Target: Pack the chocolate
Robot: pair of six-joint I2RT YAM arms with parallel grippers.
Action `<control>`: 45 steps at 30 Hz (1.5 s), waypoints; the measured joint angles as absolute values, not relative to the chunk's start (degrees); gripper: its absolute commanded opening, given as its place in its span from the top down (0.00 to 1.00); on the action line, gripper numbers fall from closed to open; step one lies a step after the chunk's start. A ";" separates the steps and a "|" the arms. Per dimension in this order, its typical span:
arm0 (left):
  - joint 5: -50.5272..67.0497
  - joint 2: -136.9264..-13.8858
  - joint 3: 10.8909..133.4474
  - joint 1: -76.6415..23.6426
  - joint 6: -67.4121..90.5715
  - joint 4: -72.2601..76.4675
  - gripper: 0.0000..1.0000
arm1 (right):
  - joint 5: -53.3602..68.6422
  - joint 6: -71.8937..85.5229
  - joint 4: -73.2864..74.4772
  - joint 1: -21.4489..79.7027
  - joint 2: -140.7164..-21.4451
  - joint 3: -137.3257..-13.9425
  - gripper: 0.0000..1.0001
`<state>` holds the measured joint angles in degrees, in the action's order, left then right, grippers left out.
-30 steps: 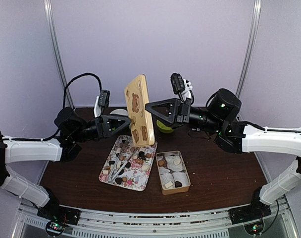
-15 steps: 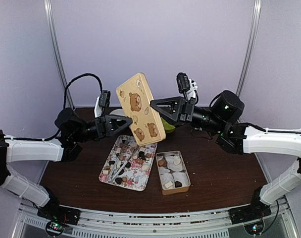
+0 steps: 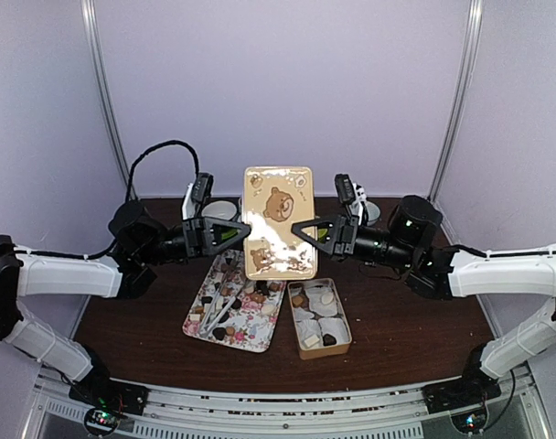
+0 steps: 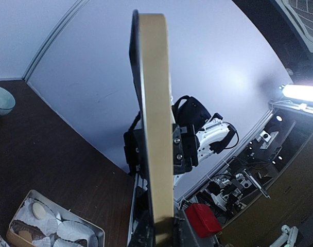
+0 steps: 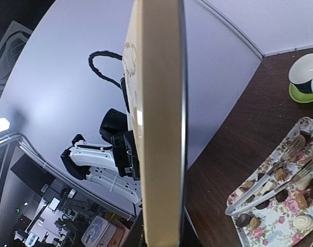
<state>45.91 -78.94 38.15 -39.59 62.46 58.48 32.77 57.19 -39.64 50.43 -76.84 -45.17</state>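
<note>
A tan tin lid with bear pictures (image 3: 278,222) hangs upright above the table's middle, its printed face toward the top camera. My left gripper (image 3: 244,231) is shut on its left edge and my right gripper (image 3: 297,229) on its right edge. Both wrist views show the lid (image 4: 154,128) (image 5: 156,128) edge-on between the fingers. Chocolate (image 3: 251,294) in dark, light brown and cream pieces lies on a floral tray (image 3: 203,322). More chocolate (image 3: 301,300) sits in white paper cups inside the open tan tin (image 3: 340,315) beside it.
Metal tongs (image 3: 225,306) lie across the floral tray. A white cup (image 3: 225,208) stands at the back left and a pale bowl (image 3: 371,211) at the back right. The right wrist view shows a cup on a green saucer (image 5: 303,77).
The lid has turned from edge-on to facing the camera and come lower. My left gripper has closed on its left edge. The right arm has dropped and swung with the lid.
</note>
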 measured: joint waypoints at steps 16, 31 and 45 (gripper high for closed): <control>43.66 -90.89 39.90 -43.92 62.00 54.02 0.85 | 30.02 48.60 -25.39 46.61 -70.57 -37.41 0.87; 33.58 -102.50 39.07 -50.63 61.60 47.64 0.72 | 37.60 49.10 -33.43 42.44 -80.51 -27.18 0.87; 28.53 -105.25 39.00 -53.67 63.20 46.39 0.74 | 38.94 48.71 -36.23 41.67 -84.44 -24.71 0.80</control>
